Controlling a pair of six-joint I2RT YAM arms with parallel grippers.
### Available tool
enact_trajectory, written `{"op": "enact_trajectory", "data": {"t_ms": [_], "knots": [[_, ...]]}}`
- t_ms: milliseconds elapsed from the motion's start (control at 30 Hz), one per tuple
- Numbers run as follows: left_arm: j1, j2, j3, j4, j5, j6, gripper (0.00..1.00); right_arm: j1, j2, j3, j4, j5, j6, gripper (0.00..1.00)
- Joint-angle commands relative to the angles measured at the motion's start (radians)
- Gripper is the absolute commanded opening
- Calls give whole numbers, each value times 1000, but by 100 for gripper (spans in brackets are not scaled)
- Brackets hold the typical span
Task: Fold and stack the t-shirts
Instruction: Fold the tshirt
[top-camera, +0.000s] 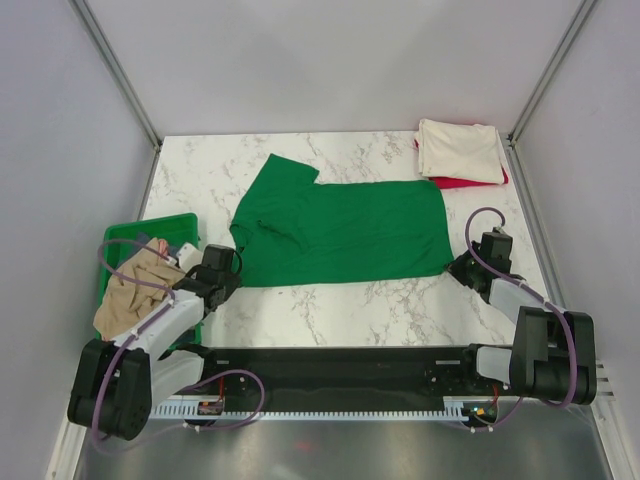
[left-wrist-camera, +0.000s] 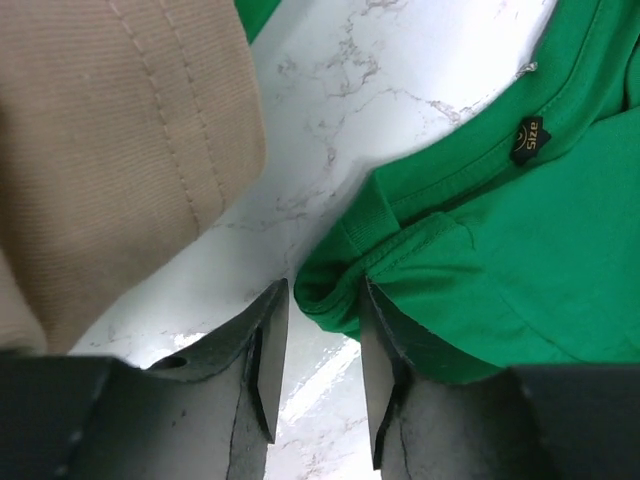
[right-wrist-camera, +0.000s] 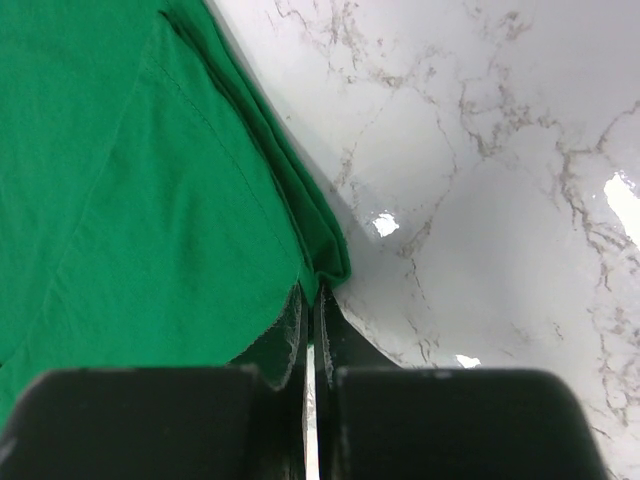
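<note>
The bright green t-shirt (top-camera: 340, 230) lies flat in the middle of the table, folded lengthwise, one sleeve pointing to the back. My left gripper (top-camera: 222, 272) is at its near left corner by the collar. In the left wrist view its jaws (left-wrist-camera: 322, 292) stand open, with a rolled edge of the green cloth (left-wrist-camera: 520, 260) just at the fingertips. My right gripper (top-camera: 465, 265) is at the near right corner. In the right wrist view it (right-wrist-camera: 310, 297) is shut on the hem corner of the green shirt (right-wrist-camera: 130, 180).
The tan shirt (top-camera: 135, 290) lies crumpled in the green plastic bin (top-camera: 150, 230) at the left; it fills the upper left of the left wrist view (left-wrist-camera: 110, 150). A folded cream-white shirt (top-camera: 460, 150) lies on a red one (top-camera: 465, 182) at the back right corner.
</note>
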Motion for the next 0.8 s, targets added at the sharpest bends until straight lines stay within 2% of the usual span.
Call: {"op": "enact_trajectory", "data": {"t_ms": [0,133,233,500,767], "knots": [[3,8,6,55,-47,-24,37,-7,12,1,8,3,-13,0],[3,9,37,60,-100,12,14,-14,21,1,11,-1,-13,0],[3,5,57,57,-110,47,2,-28,12,-2,7,-4,-10,0],[5,-152,55,-24,-104,95,2,-125,-83,9,-87,23,-4,0],[5,-255,12,-77,14,95,2,-152,-158,10,-171,3,27,0]]}}
